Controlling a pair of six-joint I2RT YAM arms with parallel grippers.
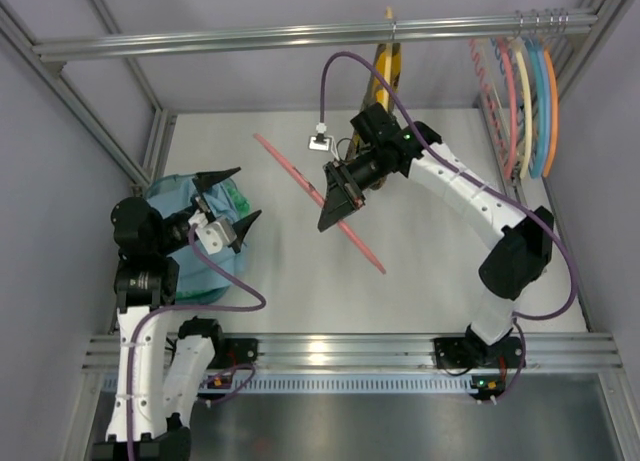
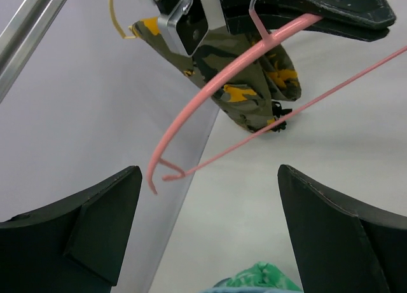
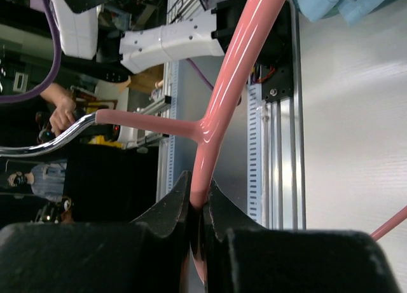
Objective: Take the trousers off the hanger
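The light blue trousers (image 1: 190,236) lie crumpled on the table at the left, off the hanger, under my left gripper (image 1: 232,198). That gripper is open and empty high above them; a sliver of blue cloth (image 2: 254,289) shows at the bottom of the left wrist view. My right gripper (image 1: 333,206) is shut on the salmon-pink hanger (image 1: 320,201), holding it bare above the table middle. The hanger (image 3: 222,102) runs up from the shut fingers in the right wrist view, its silver hook (image 3: 38,147) to the left. The hanger (image 2: 210,96) also shows in the left wrist view.
A green-and-white patterned cloth (image 1: 232,196) lies with the trousers. A yellow-and-dark patterned garment (image 1: 388,71) hangs on the rail (image 1: 300,33) at the back. Several bare coloured hangers (image 1: 525,96) hang at the back right. Frame posts stand at both sides.
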